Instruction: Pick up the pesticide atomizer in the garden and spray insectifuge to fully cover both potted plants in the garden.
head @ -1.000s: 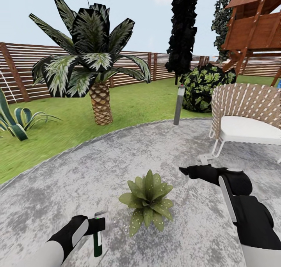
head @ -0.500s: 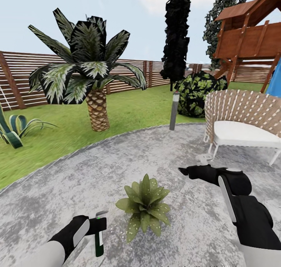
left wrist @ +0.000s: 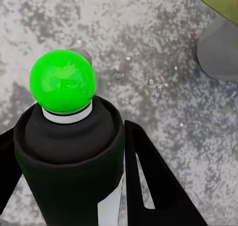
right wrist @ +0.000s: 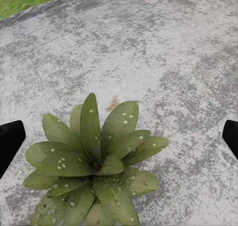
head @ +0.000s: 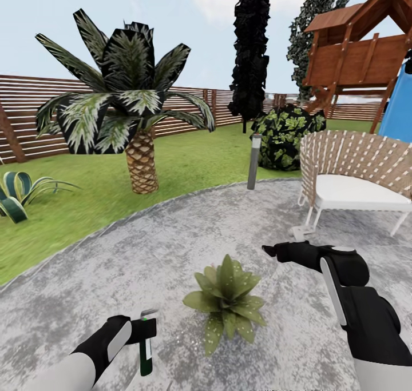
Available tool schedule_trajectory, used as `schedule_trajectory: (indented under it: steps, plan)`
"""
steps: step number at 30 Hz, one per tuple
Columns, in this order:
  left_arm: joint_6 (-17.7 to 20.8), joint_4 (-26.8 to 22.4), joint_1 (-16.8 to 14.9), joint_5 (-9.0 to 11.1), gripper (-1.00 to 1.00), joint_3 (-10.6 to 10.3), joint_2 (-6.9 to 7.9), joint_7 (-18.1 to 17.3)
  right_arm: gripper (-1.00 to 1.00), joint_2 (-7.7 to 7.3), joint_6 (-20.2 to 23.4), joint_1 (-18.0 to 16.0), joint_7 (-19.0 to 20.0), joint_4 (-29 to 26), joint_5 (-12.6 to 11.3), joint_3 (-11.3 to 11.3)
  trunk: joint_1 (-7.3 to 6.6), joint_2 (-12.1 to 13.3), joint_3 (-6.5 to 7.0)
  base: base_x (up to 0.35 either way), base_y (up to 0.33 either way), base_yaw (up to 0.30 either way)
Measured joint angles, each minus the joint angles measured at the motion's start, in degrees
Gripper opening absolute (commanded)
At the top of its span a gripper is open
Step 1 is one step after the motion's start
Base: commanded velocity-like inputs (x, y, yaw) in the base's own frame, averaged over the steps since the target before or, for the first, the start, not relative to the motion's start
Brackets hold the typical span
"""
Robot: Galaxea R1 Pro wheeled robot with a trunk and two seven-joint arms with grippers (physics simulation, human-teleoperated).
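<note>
The pesticide atomizer (head: 145, 354) is clamped in the left gripper (head: 139, 329), low at the near left of the head view and just left of the potted plant (head: 228, 299). In the left wrist view the fingers (left wrist: 148, 186) close on both sides of the dark bottle (left wrist: 69, 166), which carries a bright green ball (left wrist: 62, 80) on top. The bottle hangs roughly upright above the gravel patio (head: 143, 254), its lower end pointing down.

Change over the last second: the whole head view has shifted. The palm (head: 123, 102), the bollard lamp (head: 254, 161) and the wicker chair (head: 352, 174) have all slid across the picture together, so the camera has turned; the objects have not moved. Both arms hold the same place in the view as before. The plant sits a little further right than half a second ago.

The right gripper (head: 272, 250) hovers above and right of the plant with its jaws spread wide and empty; its fingertips (right wrist: 10, 139) show at opposite edges of the right wrist view, with the plant (right wrist: 94, 171) between them.

Whitish specks (right wrist: 60, 163) dot several leaves, unevenly. Judgement: this plant is partly covered, and spraying should continue. The second plant still needs spraying.
</note>
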Motion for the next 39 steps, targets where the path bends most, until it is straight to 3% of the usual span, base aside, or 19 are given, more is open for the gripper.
schedule_trajectory:
  steps: [4,19,21,25,39]
  plan:
    - [0.0,-0.6,0.7,-0.2,-1.00,0.1,0.45,-2.3,1.00,0.02,0.0,0.0,0.0,0.0,0.0,-0.1,-0.01,0.0,0.00,0.088,0.339,-0.272]
    - [-1.5,-1.3,0.9,-0.2,-1.00,0.0,0.48,-3.0,1.00,-0.07,0.0,0.0,0.0,0.0,0.0,-0.2,-0.03,0.0,0.00,0.208,0.281,-0.277]
    - [-3.1,-6.2,3.3,-0.3,-1.00,0.1,0.96,-5.7,1.00,-0.07,-0.1,0.0,0.0,0.0,0.0,-0.2,-0.03,0.0,0.00,0.257,0.250,-0.277]
    - [-1.9,-14.8,7.5,-0.5,-1.00,0.3,2.77,-7.8,1.00,-0.07,-0.1,0.0,0.0,0.0,0.0,-0.2,-0.03,0.0,0.00,0.253,0.254,-0.277]
    - [-1.2,-16.8,8.4,-0.5,-1.00,0.4,2.95,-8.1,1.00,-0.16,-0.1,0.0,0.0,0.0,0.1,-0.3,0.00,0.0,0.00,0.097,0.320,-0.277]
